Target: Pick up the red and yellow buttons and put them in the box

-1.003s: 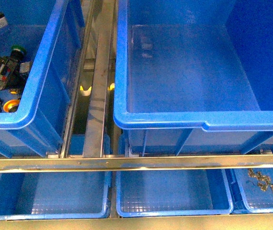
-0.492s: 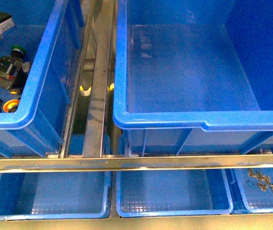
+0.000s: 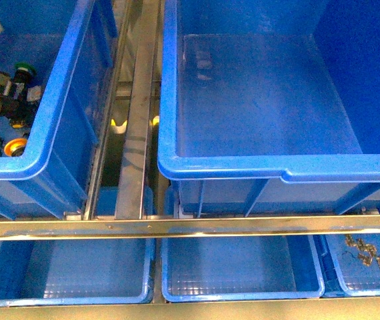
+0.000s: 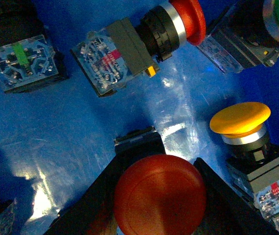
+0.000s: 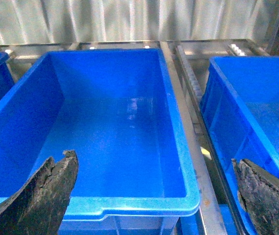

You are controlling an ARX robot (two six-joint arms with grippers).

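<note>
The left pincer has its two black fingers closed against either side of a red push-button with a round, smooth mushroom cap; the jaws stand only as far apart as the cap is wide.

Around it, on the glossy blue floor, the left wrist view shows one more red-capped switch lying on its side, one yellow-orange capped switch with a silver collar, one green-capped switch and one boxy contact block with a green mark.

In the front view these parts lie in a blue plastic crate at nine o'clock.

The right pincer is spread wide, its two rough black fingers well apart with nothing between them.

The large deep blue plastic box with a thick rounded rim fills the front view from twelve to three o'clock, its smooth floor bare. Three shallower blue bins run along six o'clock.
</note>
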